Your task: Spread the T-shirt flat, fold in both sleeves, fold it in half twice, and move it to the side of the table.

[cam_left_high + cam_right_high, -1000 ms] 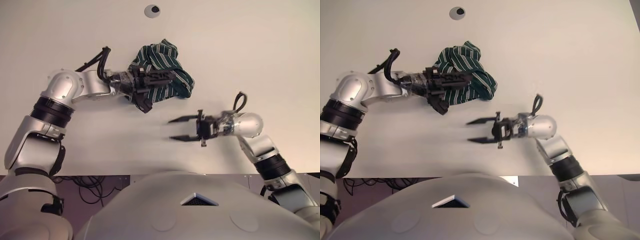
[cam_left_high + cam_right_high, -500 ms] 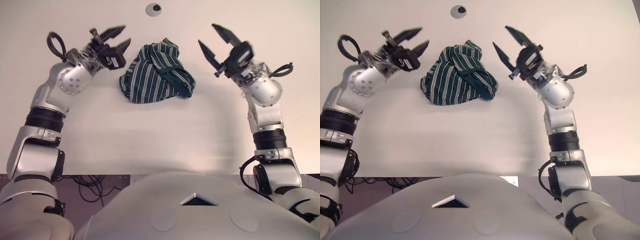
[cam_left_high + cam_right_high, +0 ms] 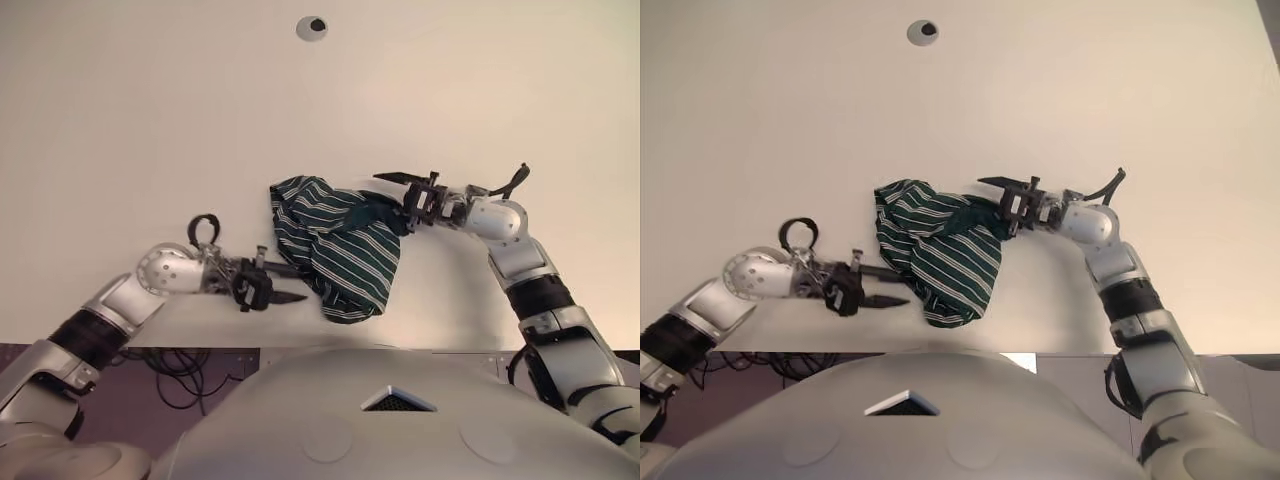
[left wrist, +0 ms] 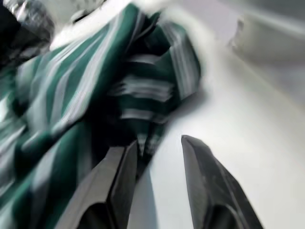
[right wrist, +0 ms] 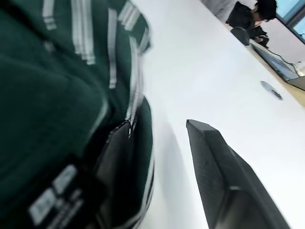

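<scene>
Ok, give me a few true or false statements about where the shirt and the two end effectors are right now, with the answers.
1. The T-shirt is spread flat on the table. False: it lies in a crumpled heap.
2. The T-shirt lies close to the table's near edge. True.
3. The left end effector is shut on a sleeve. False: it is open, at the shirt's left side.
4. The right end effector is open at the shirt's right side. True.
</scene>
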### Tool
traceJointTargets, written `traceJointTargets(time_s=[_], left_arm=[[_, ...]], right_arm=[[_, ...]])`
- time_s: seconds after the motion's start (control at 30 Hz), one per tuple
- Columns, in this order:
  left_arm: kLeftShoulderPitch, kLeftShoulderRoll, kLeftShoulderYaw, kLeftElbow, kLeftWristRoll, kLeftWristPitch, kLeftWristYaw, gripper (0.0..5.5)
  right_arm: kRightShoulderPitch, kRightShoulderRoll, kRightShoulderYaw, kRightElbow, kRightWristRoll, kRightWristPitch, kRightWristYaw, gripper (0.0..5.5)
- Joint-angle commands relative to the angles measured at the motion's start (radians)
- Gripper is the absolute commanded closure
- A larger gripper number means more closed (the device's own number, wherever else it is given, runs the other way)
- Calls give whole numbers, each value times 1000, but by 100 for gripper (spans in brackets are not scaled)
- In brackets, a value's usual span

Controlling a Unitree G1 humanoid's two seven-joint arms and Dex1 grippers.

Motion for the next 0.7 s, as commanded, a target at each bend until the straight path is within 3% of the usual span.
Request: traceJointTargets(time_s=[0.03, 0.27, 0.53, 0.7], left_arm=[[27, 44, 103, 66, 24, 38, -11, 395], [130, 79, 254, -31, -164, 28, -114, 395], [-18, -122, 335, -91, -194, 145, -66, 395], [-66, -213, 306, -62, -99, 168, -62, 395]], right_arm=[[58, -65, -11, -67, -16, 70, 30, 333], [71, -78, -39, -106, -26, 75, 8, 333], [52, -56, -76, -126, -2, 62, -7, 333], [54, -55, -83, -127, 1, 58, -12, 333]])
